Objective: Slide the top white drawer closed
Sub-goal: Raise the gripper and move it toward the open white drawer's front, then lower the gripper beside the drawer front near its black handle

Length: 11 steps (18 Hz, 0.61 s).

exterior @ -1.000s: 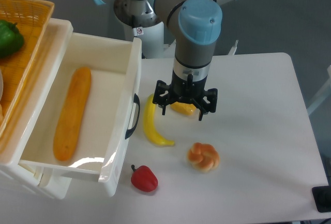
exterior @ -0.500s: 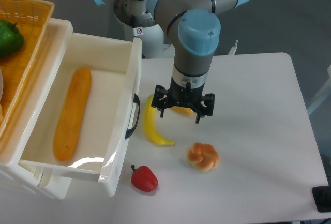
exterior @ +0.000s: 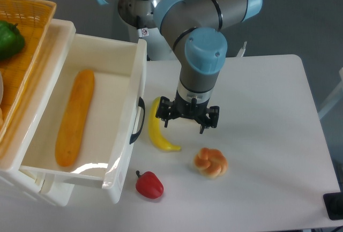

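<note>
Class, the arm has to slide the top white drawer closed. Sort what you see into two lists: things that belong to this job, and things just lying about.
Belongs to the job:
top white drawer, pulled open
its black handle
gripper, above the table beside the handle

Just lying about:
long bread loaf inside the drawer
banana
knotted bun
red pepper
orange wicker basket
green pepper
</note>
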{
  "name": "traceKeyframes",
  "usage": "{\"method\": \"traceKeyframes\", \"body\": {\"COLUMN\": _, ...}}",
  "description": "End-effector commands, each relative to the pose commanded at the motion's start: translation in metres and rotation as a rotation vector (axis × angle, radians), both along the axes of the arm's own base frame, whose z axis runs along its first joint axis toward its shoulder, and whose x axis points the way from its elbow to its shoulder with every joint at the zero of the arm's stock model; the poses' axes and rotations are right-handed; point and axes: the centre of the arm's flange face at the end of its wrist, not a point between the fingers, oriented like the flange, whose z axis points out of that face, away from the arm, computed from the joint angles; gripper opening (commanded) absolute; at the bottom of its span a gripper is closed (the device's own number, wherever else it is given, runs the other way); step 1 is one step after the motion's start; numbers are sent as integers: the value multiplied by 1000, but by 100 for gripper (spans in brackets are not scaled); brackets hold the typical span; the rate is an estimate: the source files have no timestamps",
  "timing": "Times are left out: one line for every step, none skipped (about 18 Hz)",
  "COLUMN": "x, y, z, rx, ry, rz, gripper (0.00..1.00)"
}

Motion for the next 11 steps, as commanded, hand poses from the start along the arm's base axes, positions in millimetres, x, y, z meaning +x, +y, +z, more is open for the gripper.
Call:
{"method": "traceKeyframes", "body": {"x": -1, "y": 0, "z": -4, "rx": -7, "ry": -4, "rz": 2, "gripper": 100}}
{"method": "traceKeyframes", "body": {"x": -2, "y": 1, "z": -6, "rx": -14, "ry": -3, "rz": 0, "gripper": 100}}
{"method": "traceKeyframes", "body": {"x": -3, "y": -1, "z": -9, "rx": -31, "ry": 3, "rz": 0, "gripper": 100}}
{"method": "traceKeyframes", "body": {"x": -4, "y": -1, "z": -12, "rx": -49, "ry": 11, "rz": -2, "gripper": 100}}
{"method": "traceKeyframes", "body": {"x": -3, "y": 2, "z": -17, "rx": -61, "ry": 11, "rz": -8, "gripper": 100}}
{"method": "traceKeyframes", "body": {"x": -4, "y": 5, "z": -23, "rx": -67, "ry": 4, "rz": -11, "gripper": 100}}
{"method": "traceKeyframes", "body": {"x": -5, "y": 6, "z": -28, "rx": -70, "ry": -2, "rz": -12, "gripper": 100}}
{"method": "traceKeyframes", "body": {"x": -6, "y": 7, "z": -33, "rx": -74, "ry": -8, "rz": -13, "gripper": 100}}
{"method": "traceKeyframes", "body": {"x": -6, "y": 8, "z": -34, "rx": -72, "ry": -10, "rz": -13, "gripper": 100}}
{"method": "traceKeyframes", "body": {"x": -7, "y": 9, "z": -35, "rx": -71, "ry": -13, "rz": -15, "gripper": 100}}
{"method": "traceKeyframes", "body": {"x": -7, "y": 9, "z": -38, "rx": -73, "ry": -18, "rz": -16, "gripper": 100}}
